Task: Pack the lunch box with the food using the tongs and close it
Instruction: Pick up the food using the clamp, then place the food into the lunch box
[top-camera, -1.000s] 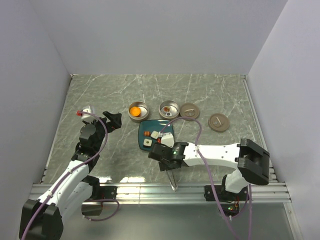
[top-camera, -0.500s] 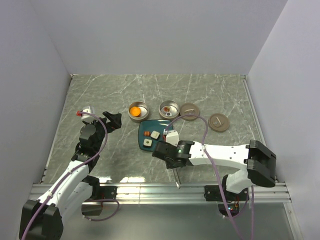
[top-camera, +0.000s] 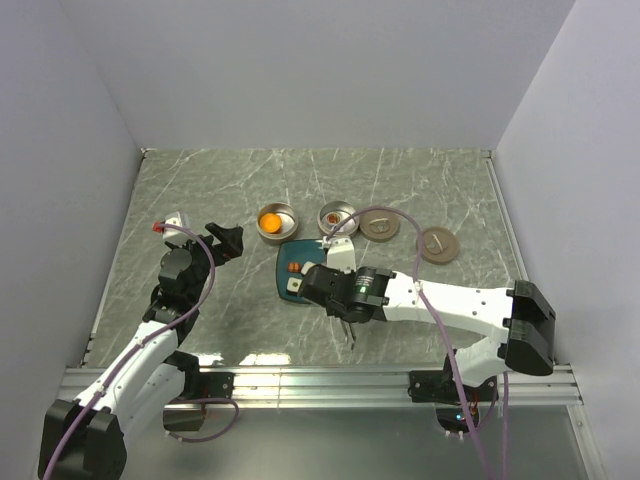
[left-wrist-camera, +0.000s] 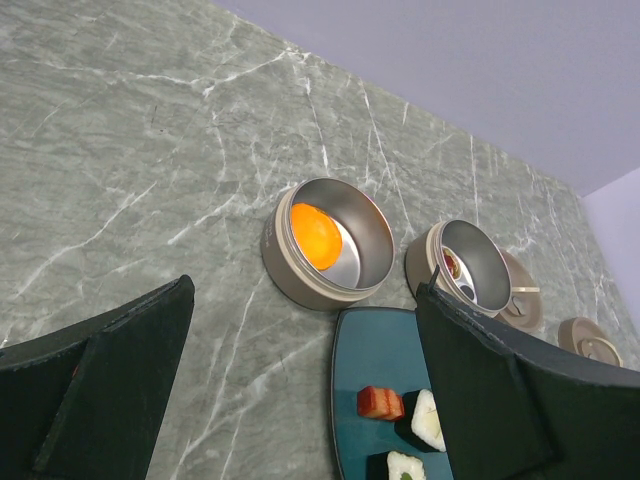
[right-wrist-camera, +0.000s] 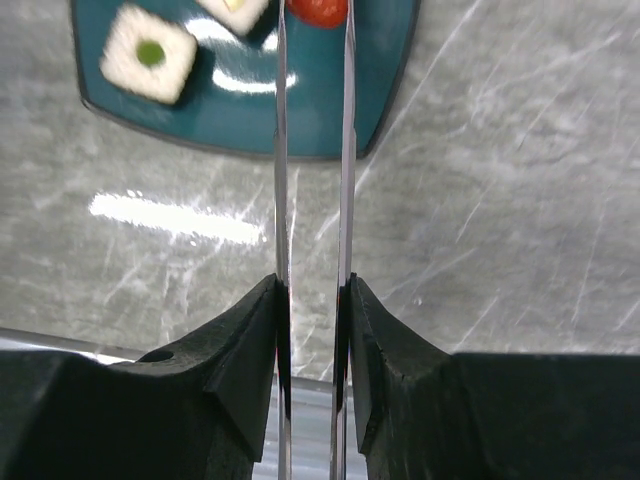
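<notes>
A grey-green marbled table (top-camera: 430, 190) bears a dark teal square plate (right-wrist-camera: 385, 60). The right gripper (right-wrist-camera: 312, 300) pinches long silvery metal tongs (right-wrist-camera: 347, 150), which reach over the plate. The left gripper (left-wrist-camera: 300, 300) has its fingers spread wide. A round metal tin (left-wrist-camera: 290, 285) holds an orange round piece (left-wrist-camera: 315, 232). White green-centred blocks (right-wrist-camera: 150, 52) and a red piece (right-wrist-camera: 322, 8) lie on the plate, the red one between the tong arms.
</notes>
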